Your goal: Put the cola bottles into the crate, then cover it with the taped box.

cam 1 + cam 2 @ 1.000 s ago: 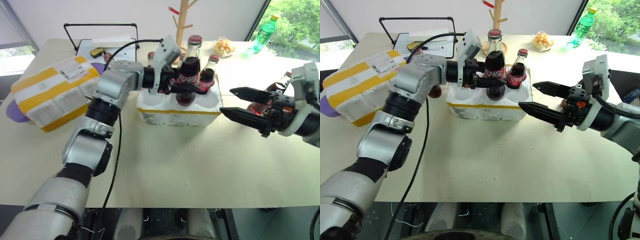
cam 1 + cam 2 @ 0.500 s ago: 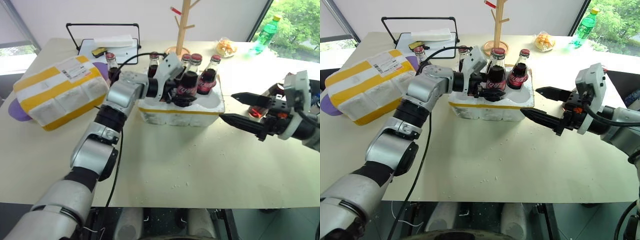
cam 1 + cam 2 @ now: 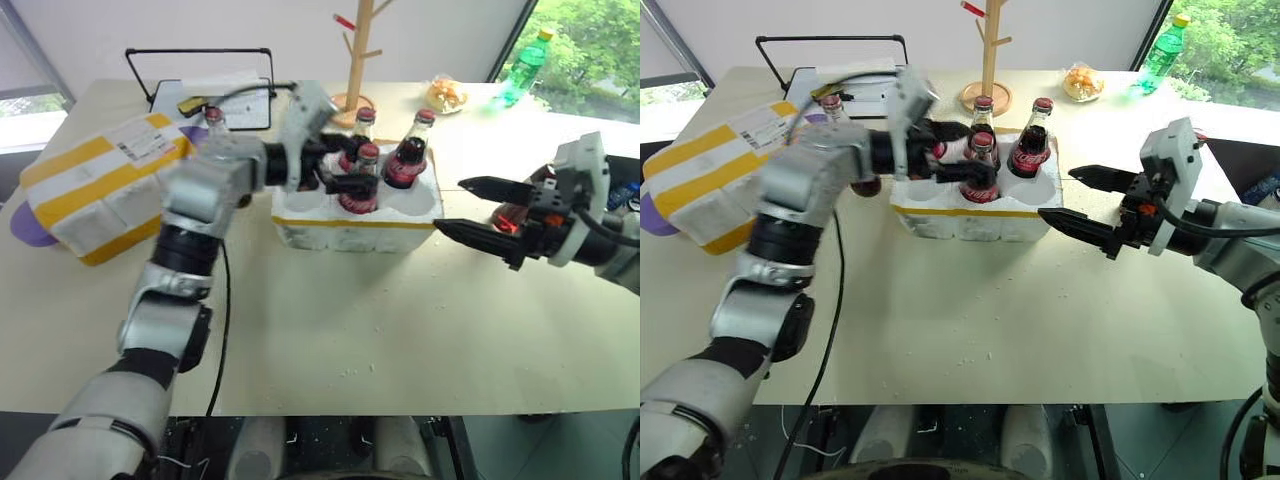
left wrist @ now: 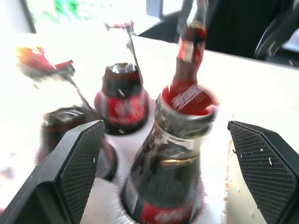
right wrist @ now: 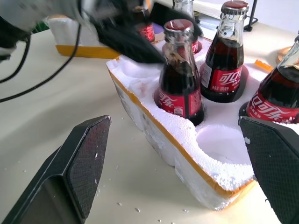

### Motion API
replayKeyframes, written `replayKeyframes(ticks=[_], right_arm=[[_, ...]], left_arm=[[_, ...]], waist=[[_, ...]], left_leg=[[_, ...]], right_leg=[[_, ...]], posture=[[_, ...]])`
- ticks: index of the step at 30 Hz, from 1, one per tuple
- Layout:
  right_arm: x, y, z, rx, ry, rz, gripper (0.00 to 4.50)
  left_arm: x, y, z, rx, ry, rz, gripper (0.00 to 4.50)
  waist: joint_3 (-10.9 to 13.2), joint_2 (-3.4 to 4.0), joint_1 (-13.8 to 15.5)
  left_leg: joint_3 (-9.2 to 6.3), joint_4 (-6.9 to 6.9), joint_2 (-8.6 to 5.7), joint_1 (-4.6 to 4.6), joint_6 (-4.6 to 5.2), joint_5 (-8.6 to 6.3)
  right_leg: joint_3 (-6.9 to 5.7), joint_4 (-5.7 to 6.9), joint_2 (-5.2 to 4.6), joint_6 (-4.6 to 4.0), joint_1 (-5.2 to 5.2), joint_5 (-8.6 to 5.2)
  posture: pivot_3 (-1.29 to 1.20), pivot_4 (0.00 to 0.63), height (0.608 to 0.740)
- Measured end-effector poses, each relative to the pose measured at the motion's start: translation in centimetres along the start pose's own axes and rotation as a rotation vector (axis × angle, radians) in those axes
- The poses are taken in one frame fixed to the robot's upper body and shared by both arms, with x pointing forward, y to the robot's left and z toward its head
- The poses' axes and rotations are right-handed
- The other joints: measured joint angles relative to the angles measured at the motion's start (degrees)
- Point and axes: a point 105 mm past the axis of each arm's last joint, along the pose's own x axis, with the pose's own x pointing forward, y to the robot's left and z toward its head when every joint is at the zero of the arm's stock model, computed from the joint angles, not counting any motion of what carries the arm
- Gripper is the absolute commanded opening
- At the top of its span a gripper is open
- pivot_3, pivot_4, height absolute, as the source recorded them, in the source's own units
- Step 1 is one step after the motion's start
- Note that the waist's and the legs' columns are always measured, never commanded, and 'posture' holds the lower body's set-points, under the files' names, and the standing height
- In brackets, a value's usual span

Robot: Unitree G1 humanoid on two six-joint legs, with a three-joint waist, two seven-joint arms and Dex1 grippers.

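Observation:
The crate [image 3: 350,228], a low white styrofoam tray with a yellow strip, sits mid-table and holds several upright cola bottles. My left gripper [image 3: 338,172] is open, its fingers [image 4: 77,168] on either side of the bottle [image 4: 170,182] standing in the front middle well [image 3: 362,182]. Another cola bottle [image 3: 212,120] stands on the table behind my left arm. My right gripper [image 3: 478,208] hangs open and empty just right of the crate [image 5: 187,135], with one cola bottle [image 3: 512,216] standing behind it. The taped box [image 3: 100,185] rests at the left.
A wooden peg stand [image 3: 360,50] rises behind the crate. A black wire frame over papers [image 3: 200,80] is at the back left, a green plastic bottle [image 3: 527,65] and a snack bag [image 3: 447,93] at the back right. Bare tabletop [image 3: 330,320] lies in front.
My left gripper lowered its bottle into the front middle well, opened and let it go, then drew back a little to the left. The right gripper stayed open beside the crate.

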Motion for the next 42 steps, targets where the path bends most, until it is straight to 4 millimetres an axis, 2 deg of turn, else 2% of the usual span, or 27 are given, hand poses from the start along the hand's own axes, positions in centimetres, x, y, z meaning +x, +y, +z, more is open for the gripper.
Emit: replayKeyframes(ticks=[3, 7, 10, 13, 16, 22, 26, 29, 34, 39, 42], right_arm=[[0.5, 0.2, -0.1, 0.001, 0.005, 0.023, 4.5], [0.9, 0.0, -0.1, 0.007, 0.0, 0.037, 4.5], [1.2, 0.1, -0.2, 0.009, 0.005, 0.056, 4.5], [1.6, -0.1, 0.0, 0.005, 0.002, 0.068, 4.5], [2.0, -0.2, 0.2, 0.005, -0.005, 0.08, 4.5], [2.2, -0.1, 0.0, 0.004, 0.008, 0.098, 4.5], [2.2, -0.2, 0.0, 0.0, 0.01, 0.092, 4.5], [2.2, -0.3, 0.0, -0.001, 0.011, 0.09, 4.5], [2.4, -0.3, 0.1, 0.005, 0.0, 0.084, 4.5], [2.4, -0.3, 0.1, 0.007, -0.006, 0.086, 4.5], [2.5, -0.2, 0.2, 0.008, -0.012, 0.088, 4.5]], left_arm=[[-3.4, -0.3, 0.3, -0.002, 0.001, 0.077, 4.44], [-8.9, 0.3, -2.6, -0.052, 0.085, 0.308, 4.44], [-11.4, 1.2, -4.2, -0.043, 0.118, 0.481, 4.44], [-12.9, 2.4, -5.4, -0.057, 0.118, 0.634, 4.44], [-13.1, 3.3, -5.4, -0.056, 0.078, 0.728, 4.44], [-12.5, 5.4, -7.3, -0.067, 0.122, 0.82, 4.44], [-12.7, 6.6, -7.4, -0.073, 0.118, 0.883, 4.44], [-12.4, 6.8, -8.2, -0.095, 0.129, 0.886, 4.44], [-10.8, 8.1, -9.0, -0.15, 0.104, 0.857, 4.44], [-10.1, 9.6, -11.3, -0.182, 0.143, 0.857, 4.44], [-9.5, 10.1, -11.8, -0.169, 0.16, 0.84, 4.44]], waist=[[0.0, 0.02, -0.5], [0.0, 0.02, -0.9], [0.0, 0.02, -0.5], [0.0, -0.01, -0.2], [0.0, -0.01, 0.1], [0.0, -0.01, 0.7], [0.0, -0.02, 0.6], [0.0, -0.02, 0.6], [0.0, -0.03, 0.8], [0.0, -0.03, 0.6], [0.0, -0.03, 0.7]], left_leg=[[-0.04, 0.01, -0.01, 0.08, 0.0, 0.0], [-0.04, 0.01, -0.01, 0.15, -0.04, 0.02], [-0.1, 0.02, -0.06, 0.14, -0.05, 0.03], [-0.11, 0.03, -0.08, 0.13, -0.04, 0.02], [-0.12, 0.03, -0.07, 0.14, -0.05, 0.02], [-0.08, 0.02, -0.08, 0.14, -0.06, 0.03], [-0.08, 0.02, -0.07, 0.14, -0.06, 0.02], [-0.08, 0.02, -0.06, 0.14, -0.07, 0.03], [-0.08, 0.02, -0.08, 0.13, -0.06, 0.03], [-0.06, 0.02, -0.06, 0.13, -0.07, 0.04], [-0.06, 0.02, -0.07, 0.11, -0.07, 0.03]], right_leg=[[-0.02, -0.01, -0.01, 0.0, 0.13, 0.0], [-0.01, 0.01, 0.0, 0.0, 0.17, -0.01], [-0.05, -0.01, -0.02, 0.0, 0.23, -0.01], [-0.05, -0.03, -0.03, 0.0, 0.26, 0.0], [-0.05, -0.01, -0.01, -0.01, 0.25, 0.0], [-0.06, -0.01, -0.01, -0.01, 0.24, 0.0], [-0.05, -0.01, -0.01, -0.01, 0.24, 0.0], [-0.06, -0.01, 0.0, -0.01, 0.23, 0.0], [-0.08, -0.01, -0.02, 0.0, 0.24, 0.0], [-0.09, -0.01, 0.01, 0.0, 0.23, 0.0], [-0.09, -0.01, -0.01, 0.0, 0.23, 0.0]], posture=[[0.0, 0.15, 0.74], [0.0, 0.15, 0.74], [0.0, 0.15, 0.74], [0.0, 0.15, 0.74], [0.0, 0.15, 0.74], [0.0, 0.15, 0.74], [0.0, 0.15, 0.74], [0.0, 0.15, 0.74], [0.0, 0.15, 0.74], [0.0, 0.15, 0.74], [0.0, 0.15, 0.74]])
